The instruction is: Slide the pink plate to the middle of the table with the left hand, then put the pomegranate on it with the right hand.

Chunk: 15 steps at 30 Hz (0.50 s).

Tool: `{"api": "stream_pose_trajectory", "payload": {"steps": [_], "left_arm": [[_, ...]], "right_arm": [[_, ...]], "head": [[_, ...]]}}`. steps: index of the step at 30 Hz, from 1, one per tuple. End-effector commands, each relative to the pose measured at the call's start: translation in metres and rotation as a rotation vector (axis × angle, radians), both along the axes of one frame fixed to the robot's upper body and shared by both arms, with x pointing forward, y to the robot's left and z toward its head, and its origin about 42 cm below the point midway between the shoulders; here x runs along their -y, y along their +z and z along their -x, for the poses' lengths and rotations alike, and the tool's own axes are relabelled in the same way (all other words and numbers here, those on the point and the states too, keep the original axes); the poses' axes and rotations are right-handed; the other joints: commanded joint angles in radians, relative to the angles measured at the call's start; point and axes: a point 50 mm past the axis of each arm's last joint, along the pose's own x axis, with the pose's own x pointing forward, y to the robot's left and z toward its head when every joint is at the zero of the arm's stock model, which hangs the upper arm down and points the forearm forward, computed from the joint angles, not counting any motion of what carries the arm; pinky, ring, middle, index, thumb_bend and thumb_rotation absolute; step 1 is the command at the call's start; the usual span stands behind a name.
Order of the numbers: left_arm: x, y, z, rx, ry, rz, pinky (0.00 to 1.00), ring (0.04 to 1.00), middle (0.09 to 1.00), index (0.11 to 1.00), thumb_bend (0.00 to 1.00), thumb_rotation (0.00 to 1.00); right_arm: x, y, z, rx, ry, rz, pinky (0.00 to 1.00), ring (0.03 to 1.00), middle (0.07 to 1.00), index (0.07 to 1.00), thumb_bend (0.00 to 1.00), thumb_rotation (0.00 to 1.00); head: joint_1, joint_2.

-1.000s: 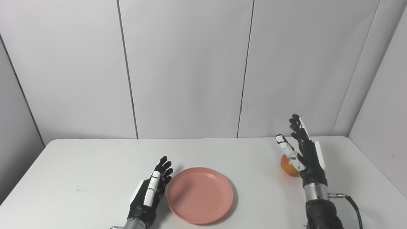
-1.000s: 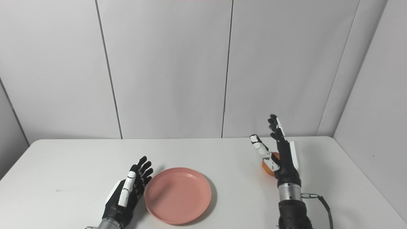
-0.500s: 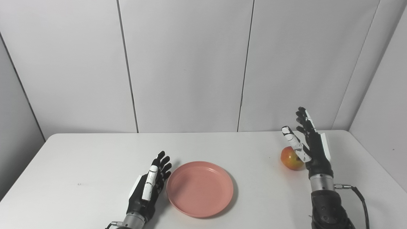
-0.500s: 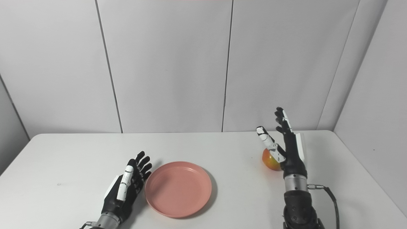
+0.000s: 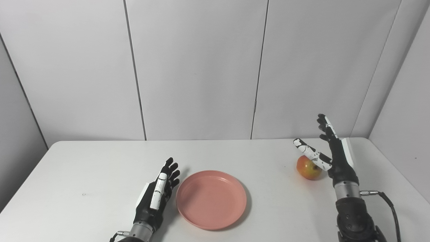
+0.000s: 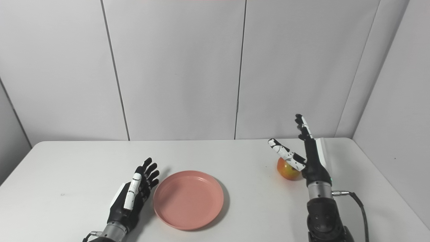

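I see the pink plate [image 5: 211,199] lying flat and right way up on the near half of the white table [image 5: 84,168], close to the middle, a little left of centre. It is round, shallow, with a low raised rim, and nothing lies in it. The pomegranate [image 5: 308,168] sits on the table well apart to the plate's right and farther back: a small round fruit, red blending into yellow-orange.

Left hand [image 5: 156,198] lies low, palm turned inward, fingers straight and close together, holding nothing. Right hand [image 5: 331,151] stands upright on its wrist, fingers extended upward, thumb splayed out to its left; it appears to grip nothing.
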Motion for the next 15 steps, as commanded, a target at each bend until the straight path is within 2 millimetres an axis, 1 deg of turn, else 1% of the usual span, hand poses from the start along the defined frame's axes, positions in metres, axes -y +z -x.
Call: {"api": "stream_pose_trajectory", "payload": {"steps": [1,4,6,9,10,14,15], "left_arm": [[-0.002,-0.005,0.001,0.009,0.005,-0.011,0.97,0.974,0.987,0.987,0.53,1.0],[-0.003,-0.006,0.001,0.003,0.009,-0.01,0.97,0.972,0.985,0.985,0.53,1.0],[-0.004,-0.006,0.0,0.004,0.007,-0.011,0.97,0.974,0.988,0.986,0.53,1.0],[-0.005,-0.007,0.0,0.007,0.004,-0.009,0.97,0.974,0.987,0.985,0.52,1.0],[-0.005,-0.007,0.0,0.01,0.002,-0.01,0.97,0.974,0.987,0.985,0.52,1.0],[-0.006,-0.008,0.0,0.015,0.0,-0.016,0.97,0.97,0.982,0.98,0.52,1.0],[-0.006,-0.008,0.0,0.014,-0.004,-0.014,0.97,0.97,0.982,0.98,0.52,1.0]], "right_arm": [[0.005,0.028,-0.014,0.054,-0.002,0.031,0.84,0.89,0.912,0.918,0.74,0.53],[0.008,0.023,-0.017,0.034,-0.018,0.063,0.85,0.894,0.908,0.912,0.76,0.49],[0.01,0.02,-0.02,0.018,-0.034,0.087,0.83,0.883,0.899,0.905,0.79,0.5],[0.011,0.016,-0.024,-0.011,-0.054,0.102,0.8,0.869,0.893,0.9,0.84,0.48],[0.011,0.015,-0.024,-0.025,-0.058,0.112,0.8,0.87,0.894,0.901,0.84,0.48],[0.012,0.01,-0.028,-0.063,-0.074,0.15,0.77,0.862,0.901,0.904,0.83,0.38],[0.012,0.008,-0.028,-0.067,-0.08,0.158,0.77,0.862,0.901,0.904,0.83,0.38]], "head": [[-0.002,-0.002],[-0.011,-0.005],[-0.014,-0.006],[-0.015,-0.005],[-0.015,-0.003],[-0.019,-0.007],[-0.019,-0.007]]}}
